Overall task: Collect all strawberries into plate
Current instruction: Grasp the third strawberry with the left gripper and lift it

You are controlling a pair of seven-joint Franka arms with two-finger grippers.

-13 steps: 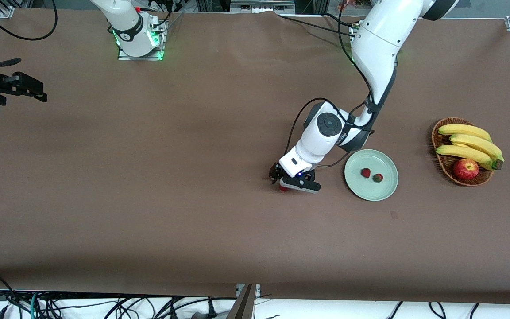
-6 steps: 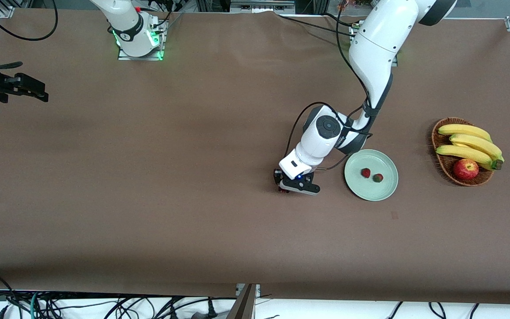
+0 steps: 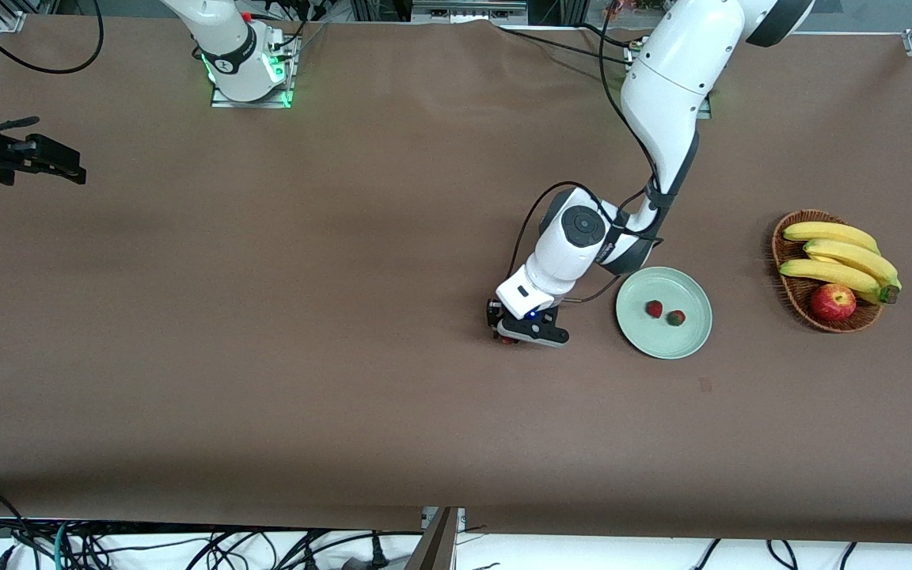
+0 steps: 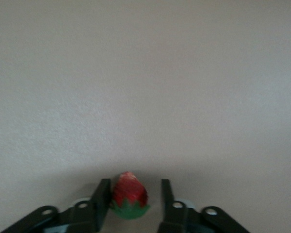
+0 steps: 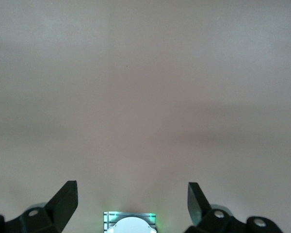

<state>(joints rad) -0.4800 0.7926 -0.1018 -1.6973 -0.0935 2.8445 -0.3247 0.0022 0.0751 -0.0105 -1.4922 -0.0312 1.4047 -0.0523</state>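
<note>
A third strawberry (image 4: 129,193) lies on the brown table between the fingers of my left gripper (image 4: 132,184). One finger touches its side and the other stands a little apart from it. In the front view the left gripper (image 3: 508,332) is low at the table, beside the pale green plate (image 3: 689,342) toward the right arm's end, and the berry (image 3: 508,341) barely shows under it. Two strawberries (image 3: 654,309) (image 3: 675,318) lie on the plate. My right gripper (image 3: 60,162) waits open and empty over the right arm's end of the table, and shows open in its wrist view (image 5: 132,191).
A brown wicker basket (image 3: 790,291) with bananas (image 3: 836,255) and a red apple (image 3: 833,302) stands past the plate at the left arm's end. The right arm's base (image 5: 129,224) with its green light shows in the right wrist view.
My left gripper has sunk onto the lone strawberry and shifted slightly, so the berry is now mostly covered in the front view. The right gripper barely moved.
</note>
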